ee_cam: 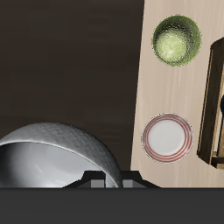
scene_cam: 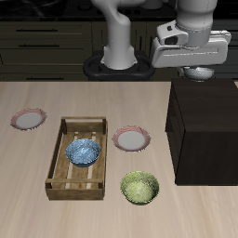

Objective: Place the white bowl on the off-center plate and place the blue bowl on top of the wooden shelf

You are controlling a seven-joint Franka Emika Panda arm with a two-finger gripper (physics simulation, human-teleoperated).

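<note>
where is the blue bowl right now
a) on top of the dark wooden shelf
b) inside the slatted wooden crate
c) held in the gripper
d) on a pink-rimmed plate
b: in the exterior view the blue bowl sits inside the slatted wooden crate, apart from both pink-rimmed plates and well away from the gripper above the wooden shelf.

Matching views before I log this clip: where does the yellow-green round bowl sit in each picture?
Exterior view: the yellow-green round bowl sits near the table's front edge, just off the light slatted wooden crate's front corner.
Wrist view: the bowl sits on the pale tabletop between the dark wooden cabinet and the crate.
Shared landmark: the pink-rimmed round plate beside the crate, next to this bowl.
</note>
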